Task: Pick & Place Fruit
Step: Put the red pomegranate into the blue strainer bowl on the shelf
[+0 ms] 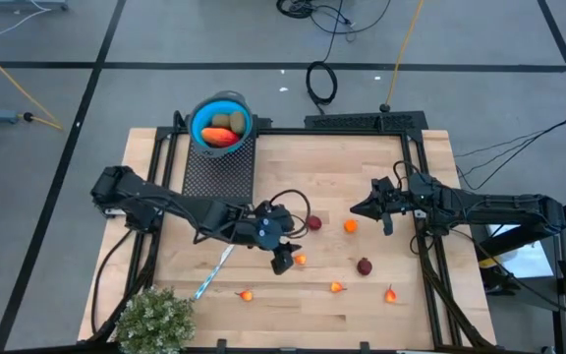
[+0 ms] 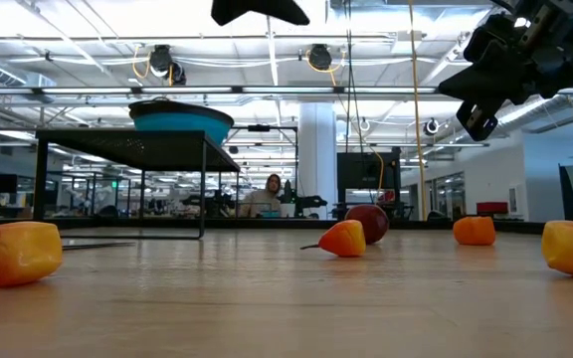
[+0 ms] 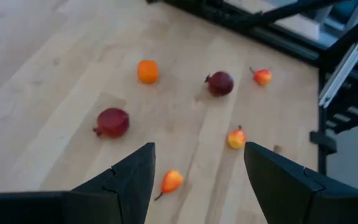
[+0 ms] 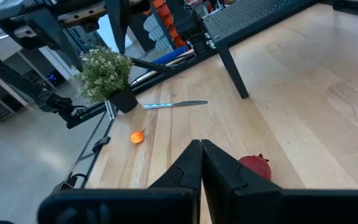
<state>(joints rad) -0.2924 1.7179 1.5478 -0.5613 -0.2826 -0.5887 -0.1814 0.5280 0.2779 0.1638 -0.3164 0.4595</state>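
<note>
Wooden counter (image 1: 312, 157) from above: the blue bowl (image 1: 222, 122) on its mesh stand, well behind the left claw (image 1: 282, 258), already holds a long red-orange piece (image 1: 220, 138) and olive-brown ovals (image 1: 222, 122), so I judge the job partly done. Seven fruits lie loose. The left claw hangs released and empty, with a small orange-red fruit (image 1: 301, 260) just beside it. The right claw (image 1: 372, 209) waits clenched on nothing, near an orange (image 1: 350, 226).

At counter height, fruits sit scattered across the wood.

Past the left wrist's spread fingers, a small pear-shaped fruit (image 3: 170, 182) lies between them, below; a dark red ball (image 3: 112, 122) sits farther ahead.

The right wrist shows shut fingers, a dark red fruit (image 4: 255, 167) beside them.
</note>
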